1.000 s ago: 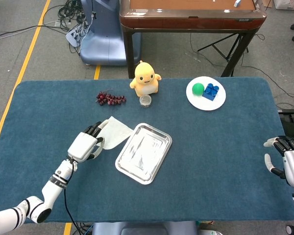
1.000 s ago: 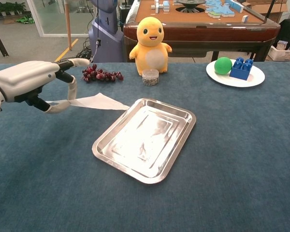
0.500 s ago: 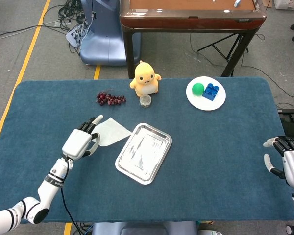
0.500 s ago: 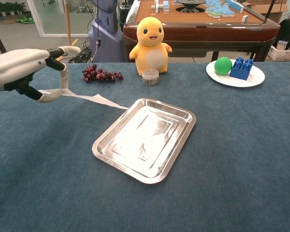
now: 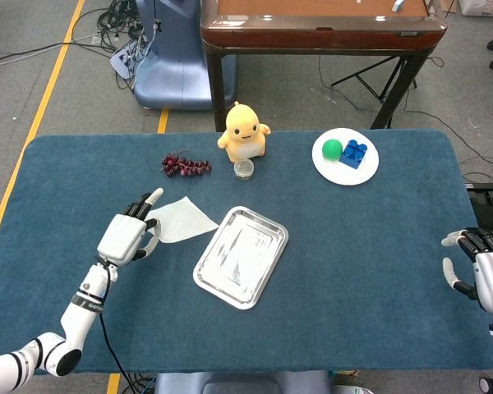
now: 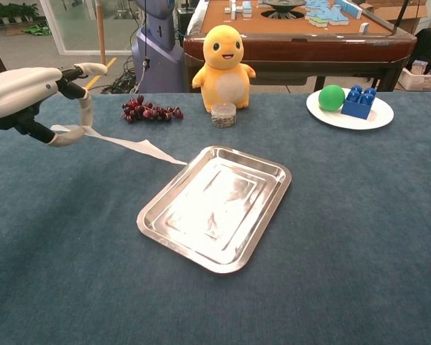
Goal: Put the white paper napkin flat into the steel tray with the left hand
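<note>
The white paper napkin (image 5: pixel 183 220) lies left of the steel tray (image 5: pixel 242 254), its right corner close to the tray's far-left rim. My left hand (image 5: pixel 126 235) pinches the napkin's left edge between thumb and fingers. In the chest view the left hand (image 6: pixel 29 99) holds that edge lifted off the cloth, and the napkin (image 6: pixel 133 144) slopes down toward the tray (image 6: pixel 215 205). The tray has nothing in it. My right hand (image 5: pixel 483 264) is held above the table's right edge, fingers apart and holding nothing.
A yellow plush toy (image 5: pixel 244 131) stands at the back, with a small clear jar (image 5: pixel 244 170) in front of it and dark grapes (image 5: pixel 185 166) to its left. A white plate (image 5: pixel 357 174) at the back right carries a green ball and a blue brick.
My left hand has drawn back to the left with the napkin in it, pulling the napkin away from the tray. The right hand has not moved.
</note>
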